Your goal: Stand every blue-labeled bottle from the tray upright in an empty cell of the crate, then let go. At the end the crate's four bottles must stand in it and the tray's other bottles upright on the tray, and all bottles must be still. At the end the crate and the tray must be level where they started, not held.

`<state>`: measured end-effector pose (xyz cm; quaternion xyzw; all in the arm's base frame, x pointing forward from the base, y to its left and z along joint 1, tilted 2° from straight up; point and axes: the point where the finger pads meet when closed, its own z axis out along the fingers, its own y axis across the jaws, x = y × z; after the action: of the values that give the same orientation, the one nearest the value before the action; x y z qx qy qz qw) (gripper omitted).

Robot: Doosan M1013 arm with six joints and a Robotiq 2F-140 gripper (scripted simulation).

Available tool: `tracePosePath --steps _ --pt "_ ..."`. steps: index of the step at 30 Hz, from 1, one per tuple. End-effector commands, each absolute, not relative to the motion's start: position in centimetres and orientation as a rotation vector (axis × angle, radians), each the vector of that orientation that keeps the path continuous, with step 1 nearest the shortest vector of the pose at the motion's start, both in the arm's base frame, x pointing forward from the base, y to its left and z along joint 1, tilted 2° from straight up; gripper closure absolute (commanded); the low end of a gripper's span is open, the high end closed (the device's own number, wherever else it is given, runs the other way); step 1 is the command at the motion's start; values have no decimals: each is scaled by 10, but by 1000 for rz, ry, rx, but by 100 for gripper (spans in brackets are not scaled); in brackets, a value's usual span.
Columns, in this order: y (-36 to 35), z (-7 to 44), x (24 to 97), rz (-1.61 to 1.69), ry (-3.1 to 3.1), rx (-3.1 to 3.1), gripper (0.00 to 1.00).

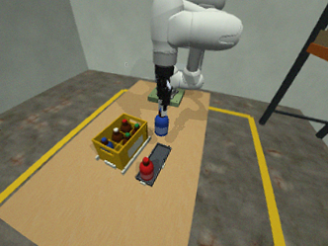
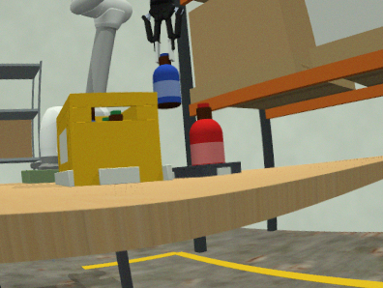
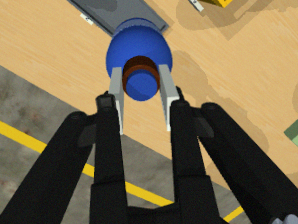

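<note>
My gripper (image 1: 162, 108) is shut on the neck of a blue-labeled bottle (image 1: 161, 125) and holds it upright in the air, above the far end of the dark tray (image 1: 154, 164). The bottle also shows in the exterior view (image 2: 166, 84), hanging higher than the crate's rim, and in the wrist view (image 3: 139, 63) between the fingers. A red-labeled bottle (image 1: 146, 168) stands upright on the near end of the tray. The yellow crate (image 1: 118, 140) sits left of the tray and holds several bottles with red, green and blue caps.
A green block (image 1: 165, 95) lies at the robot's base behind the bottle. White blocks (image 2: 119, 175) sit along the crate's bottom edge. An orange and black shelf rack (image 1: 325, 63) stands off the table at the right. Yellow floor lines frame the table.
</note>
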<state>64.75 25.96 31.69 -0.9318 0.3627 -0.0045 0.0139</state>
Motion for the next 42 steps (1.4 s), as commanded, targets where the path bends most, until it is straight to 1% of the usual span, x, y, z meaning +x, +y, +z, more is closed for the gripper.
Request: tracePosePath --steps 1,42 --pt "258 317 649 -14 1130 -2902 100" --pt "226 317 682 -14 1130 -2902 100"
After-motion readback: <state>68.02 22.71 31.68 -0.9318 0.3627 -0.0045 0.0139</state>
